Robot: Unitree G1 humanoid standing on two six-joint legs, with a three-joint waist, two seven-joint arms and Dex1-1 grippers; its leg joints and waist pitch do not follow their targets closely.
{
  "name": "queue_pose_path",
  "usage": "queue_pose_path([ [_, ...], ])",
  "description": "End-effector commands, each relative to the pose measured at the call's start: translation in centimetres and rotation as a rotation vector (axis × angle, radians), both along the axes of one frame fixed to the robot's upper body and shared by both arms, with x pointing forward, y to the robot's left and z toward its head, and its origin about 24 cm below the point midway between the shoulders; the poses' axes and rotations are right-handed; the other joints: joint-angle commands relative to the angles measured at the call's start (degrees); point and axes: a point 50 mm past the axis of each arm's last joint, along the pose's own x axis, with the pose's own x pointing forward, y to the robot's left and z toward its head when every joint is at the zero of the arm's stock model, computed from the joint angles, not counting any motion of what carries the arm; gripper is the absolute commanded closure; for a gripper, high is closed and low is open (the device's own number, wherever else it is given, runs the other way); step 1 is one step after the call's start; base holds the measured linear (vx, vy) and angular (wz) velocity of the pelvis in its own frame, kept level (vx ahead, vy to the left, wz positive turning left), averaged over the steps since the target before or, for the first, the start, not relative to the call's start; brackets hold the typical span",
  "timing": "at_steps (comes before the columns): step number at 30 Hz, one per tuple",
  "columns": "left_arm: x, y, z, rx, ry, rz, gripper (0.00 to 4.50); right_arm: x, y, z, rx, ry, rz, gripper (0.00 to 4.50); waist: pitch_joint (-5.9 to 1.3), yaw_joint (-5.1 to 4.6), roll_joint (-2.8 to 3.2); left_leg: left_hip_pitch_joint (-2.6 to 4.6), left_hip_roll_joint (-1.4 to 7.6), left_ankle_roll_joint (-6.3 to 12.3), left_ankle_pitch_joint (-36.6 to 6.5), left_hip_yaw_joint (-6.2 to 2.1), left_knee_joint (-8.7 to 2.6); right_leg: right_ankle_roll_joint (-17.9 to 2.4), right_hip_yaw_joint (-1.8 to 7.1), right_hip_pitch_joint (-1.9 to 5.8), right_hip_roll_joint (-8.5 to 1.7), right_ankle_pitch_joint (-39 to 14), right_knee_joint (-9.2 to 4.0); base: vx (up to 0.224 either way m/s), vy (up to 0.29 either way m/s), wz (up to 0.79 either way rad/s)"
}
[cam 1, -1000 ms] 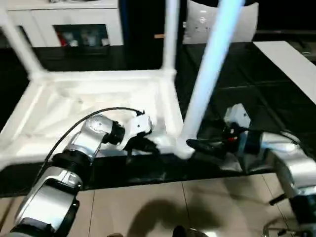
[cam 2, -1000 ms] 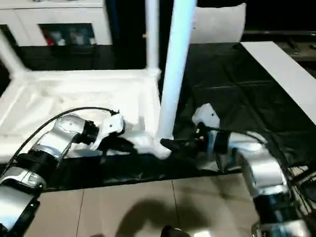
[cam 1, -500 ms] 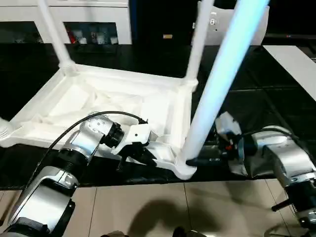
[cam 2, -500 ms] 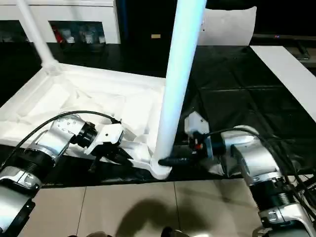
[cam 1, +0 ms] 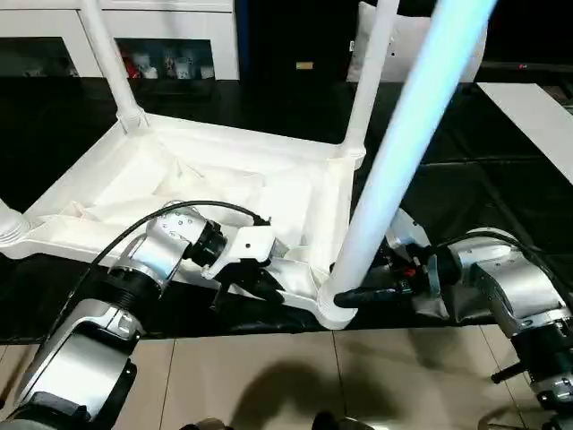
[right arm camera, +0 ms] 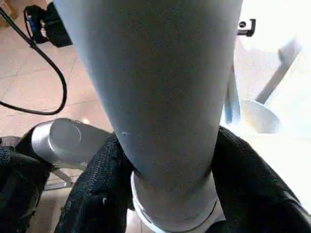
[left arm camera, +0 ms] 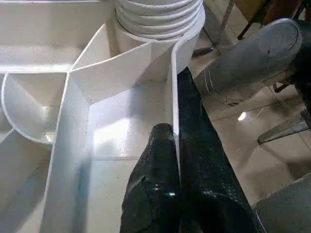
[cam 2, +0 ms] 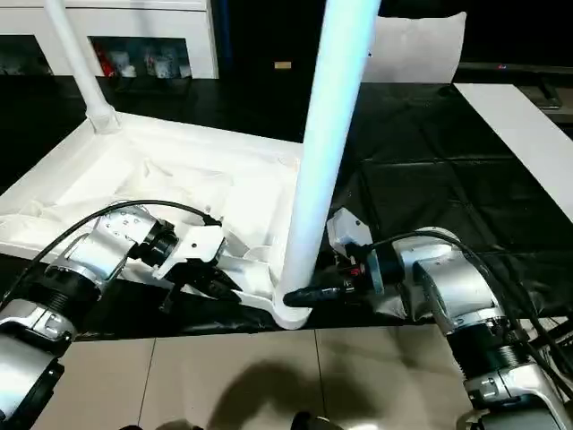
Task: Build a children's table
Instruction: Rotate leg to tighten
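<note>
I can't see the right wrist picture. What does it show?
A thick white table leg stands close up, with the right gripper and its black fingers hugging its base on both sides. Behind it lie a tan tiled floor and a black cable.

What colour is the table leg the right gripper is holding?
White, with a pale blue cast; the leg shows best in the right eye view.

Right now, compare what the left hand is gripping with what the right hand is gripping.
The left hand pinches the thin outer rim of the tabletop, one finger on each face; the right hand wraps the base of a thick round leg. The rim lies low along the near edge of the upturned top; the leg rises well above it, leaning slightly. Both are white plastic parts of one table, meeting at its near corner.
</note>
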Motion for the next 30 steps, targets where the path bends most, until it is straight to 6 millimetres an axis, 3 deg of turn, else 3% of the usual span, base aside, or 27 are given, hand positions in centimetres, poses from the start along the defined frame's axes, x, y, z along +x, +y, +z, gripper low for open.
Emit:
queue_pose_path([
  [1, 0.4, -0.7, 1.3, 0.002, -0.043, -0.058, 4.50, -0.2, 0.4, 0.3, 0.028, 0.033, 0.047, 2.45, -4.42, -0.29, -0.51, -0.11, 1.74, 7.86, -2.62, 0.27, -3.62, -5.14, 3.86, 4.37, -4.15, -21.13, -3.14, 0.000, 0.000, 0.00],
  [7, 0.8, -0.9, 1.7, -0.081, -0.012, 0.057, 4.50, -0.5, 1.3, 0.5, 0.100, 0.102, -0.013, 2.51, -4.33, -0.28, -0.43, -0.16, 1.71, 7.72, -2.62, 0.31, -3.64, -5.12, 3.86, 4.43, -4.11, -21.02, -3.21, 0.000, 0.000, 0.00],
  [9, 1.3, -1.1, 1.7, -0.092, -0.011, 0.146, 4.50, -0.2, 1.9, 0.4, 0.121, 0.097, -0.088, 2.51, -4.19, -0.46, -0.40, -0.04, 1.68, 6.64, -3.25, 0.29, -3.74, -4.85, 3.78, 4.31, -4.13, -22.34, -3.41, 0.000, 0.000, 0.00],
  [12, 1.9, -1.3, 1.7, -0.107, 0.001, 0.261, 4.50, 0.4, 2.9, -0.3, 0.107, 0.070, -0.220, 2.51, -3.97, -0.93, -0.45, -0.01, 0.92, 5.00, -5.21, 0.35, -3.73, -2.56, 3.40, 4.38, -4.03, -27.54, -4.39, 0.000, 0.000, 0.00],
  [14, 2.2, -1.8, 1.7, -0.119, 0.005, 0.321, 4.50, 1.0, 3.5, -0.7, 0.102, 0.067, -0.323, 2.51, -3.92, -1.72, -0.38, -0.21, 0.97, 3.97, -5.38, 0.10, -3.78, -2.09, 3.15, 4.40, -3.93, -28.02, -4.39, 0.000, 0.000, 0.00],
  [16, 2.9, -3.2, 1.9, -0.174, 0.013, 0.464, 4.50, 2.3, 5.3, -1.4, 0.109, 0.074, -0.534, 2.51, -3.88, -2.94, -0.41, -0.79, 0.80, 3.20, -5.23, -0.07, -3.71, -1.63, 3.02, 4.66, -3.94, -27.62, -4.37, 0.000, 0.000, 0.00],
  [17, 3.1, -3.6, 2.0, -0.185, 0.006, 0.497, 4.50, 2.5, 5.8, -1.6, 0.103, 0.070, -0.572, 2.51, -3.84, -3.66, -0.23, -0.54, 0.59, 2.62, -5.79, -0.15, -3.54, -1.54, 2.70, 4.41, -3.86, -28.59, -4.75, 0.000, 0.000, 0.00],
  [18, 3.2, -3.7, 2.0, -0.188, 0.002, 0.508, 4.50, 2.6, 6.0, -1.7, 0.100, 0.068, -0.584, 2.51, -3.93, -4.35, -0.43, -0.70, 0.16, 3.27, -5.89, -0.11, -3.45, -1.31, 2.63, 4.65, -3.75, -28.77, -4.91, 0.000, 0.000, 0.00],
  [20, 3.5, -4.4, 2.0, -0.205, -0.016, 0.564, 4.50, 3.2, 6.9, -1.9, 0.098, 0.068, -0.671, 2.52, -3.85, -4.87, -0.24, -0.77, 0.24, 4.87, -5.34, 0.05, -3.40, -1.97, 2.90, 4.44, -3.65, -27.27, -4.88, 0.000, 0.000, 0.00],
  [21, 4.1, -5.5, 2.1, -0.233, -0.040, 0.658, 4.50, 4.2, 8.3, -2.2, 0.098, 0.073, -0.818, 2.52, -3.91, -5.28, -0.13, -0.74, 0.18, 4.90, -5.05, 0.12, -3.32, -2.44, 2.90, 4.23, -3.56, -26.69, -4.79, 0.000, 0.000, 0.00],
  [22, 4.2, -5.7, 2.1, -0.236, -0.045, 0.673, 4.50, 4.3, 8.5, -2.2, 0.100, 0.077, -0.841, 2.52, -3.90, -5.50, -0.10, -0.58, 0.15, 4.58, -5.34, 0.10, -3.33, -2.63, 2.80, 4.07, -3.57, -27.20, -4.86, 0.000, 0.000, 0.00],
  [24, 4.5, -6.4, 2.1, -0.250, -0.059, 0.725, 4.50, 5.0, 9.1, -2.4, 0.104, 0.087, -0.948, 2.52, -3.89, -5.49, 0.05, -0.38, 0.08, 5.30, -5.43, 0.10, -3.41, -2.43, 2.82, 4.19, -3.64, -27.26, -5.07, 0.000, 0.000, 0.00],
  [26, 4.7, -6.8, 2.2, -0.259, -0.068, 0.761, 4.50, 5.3, 9.7, -2.4, 0.121, 0.088, -0.985, 2.52, -4.08, -5.42, 0.40, -0.50, 0.61, 6.06, -3.85, -0.16, -3.51, -3.70, 3.07, 4.32, -3.68, -23.34, -4.24, 0.000, 0.000, 0.00],
  [27, 4.8, -7.0, 2.4, -0.261, -0.078, 0.798, 4.50, 5.3, 10.3, -2.2, 0.143, 0.087, -1.015, 1.97, -4.24, -5.50, 0.44, -0.63, 0.87, 6.65, -2.54, -0.22, -3.45, -4.94, 3.28, 4.37, -3.74, -20.01, -3.74, 0.000, 0.000, 0.00],
  [29, 4.9, -7.1, 2.5, -0.257, -0.096, 0.807, 4.50, 5.5, 10.4, -2.0, 0.178, 0.086, -1.062, 1.97, -4.27, -5.46, 0.34, -0.63, 1.05, 8.02, -1.00, -0.28, -3.45, -6.76, 3.50, 4.41, -3.81, -16.42, -3.15, 0.000, 0.000, 0.00],
  [30, 4.8, -6.9, 2.4, -0.245, -0.106, 0.791, 4.50, 5.6, 10.3, -1.9, 0.185, 0.073, -1.072, 1.73, -4.25, -5.31, 0.53, -0.53, 1.01, 8.49, -0.55, -0.28, -3.46, -7.51, 3.55, 4.42, -3.89, -15.58, -3.02, 0.000, 0.000, 0.00],
])
